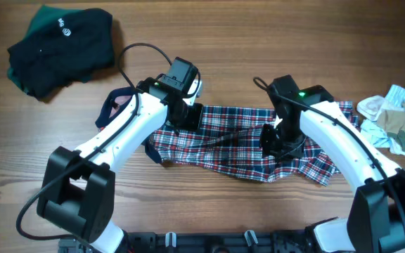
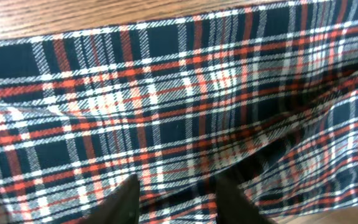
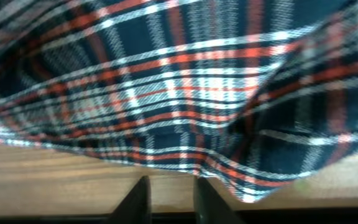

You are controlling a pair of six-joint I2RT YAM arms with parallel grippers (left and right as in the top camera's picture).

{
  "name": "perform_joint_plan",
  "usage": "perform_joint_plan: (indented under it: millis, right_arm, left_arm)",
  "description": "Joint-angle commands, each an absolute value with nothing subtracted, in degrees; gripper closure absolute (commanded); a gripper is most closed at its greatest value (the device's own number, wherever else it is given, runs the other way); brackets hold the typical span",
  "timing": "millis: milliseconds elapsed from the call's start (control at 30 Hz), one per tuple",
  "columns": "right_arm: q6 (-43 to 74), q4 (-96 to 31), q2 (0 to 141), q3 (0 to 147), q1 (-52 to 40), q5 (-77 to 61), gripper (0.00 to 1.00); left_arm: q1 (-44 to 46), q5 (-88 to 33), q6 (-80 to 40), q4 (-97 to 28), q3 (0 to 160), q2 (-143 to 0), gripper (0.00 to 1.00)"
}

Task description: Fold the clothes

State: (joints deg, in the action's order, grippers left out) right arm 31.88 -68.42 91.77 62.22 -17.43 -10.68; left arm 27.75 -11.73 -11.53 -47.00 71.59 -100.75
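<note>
The red, white and navy plaid sleeveless fabric garment (image 1: 245,158) lay spread across the middle of the brown wooden table (image 1: 259,42). It ran as a rumpled band from the 9 o'clock side towards 3 o'clock. Its navy-trimmed armhole loop (image 1: 110,105) curled out past the 9 o'clock end, partly behind the left arm.

The left gripper (image 2: 178,202) hung close over the cloth near the garment's upper edge, almost at the table's centre. In the left wrist view its two dark fingers (image 2: 124,202) stood partly apart. Plaid showed in the gap and nothing was pinched between them. Bare wood showed along the 12 o'clock edge of that view.

The right gripper (image 3: 173,199) sat over the garment's right half, just to the 3 o'clock side of centre. Its fingers (image 3: 140,198) were a little apart. Only wood showed in the gap, just beyond the garment's wavy hem. They held nothing, and the hem's folds filled the view above them.

A crumpled dark green and navy cloth garment with a small white logo (image 1: 62,46) lay well apart at 10 o'clock. A heap of pale cloth pieces, light blue striped, cream and olive (image 1: 396,119), sat at 3 o'clock, just beside the plaid's right end. Whether the two touched could not be told.
</note>
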Motion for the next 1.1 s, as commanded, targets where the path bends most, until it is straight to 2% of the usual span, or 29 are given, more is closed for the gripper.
perform_joint_plan:
  millis: [0,67,300,533,1067]
  right_arm:
    - [37.7,-68.9,92.2,62.2,-14.5,-6.4,0.0]
    - [39.8,-70.0,91.9,62.2,-11.5,-6.4,0.0]
    - [47.3,-72.2,83.3,58.4,-5.9,-7.7,0.0]
    - [54.4,-57.9,80.4,44.7,-5.8,-12.9,0.0]
    - [53.7,-49.5,80.4,37.1,4.6,-5.2,0.0]
  left_arm:
    - [27.8,-10.8,-11.2,-46.5,71.6,-101.4,0.41]
    - [27.8,-10.8,-11.2,-46.5,71.6,-101.4,0.35]
    - [27.8,-10.8,-11.2,-45.6,71.6,-101.4,0.32]
    - [27.8,-10.8,-11.2,-45.6,71.6,-101.4,0.32]
    - [27.8,-10.8,-11.2,-45.8,71.6,-101.4,0.33]
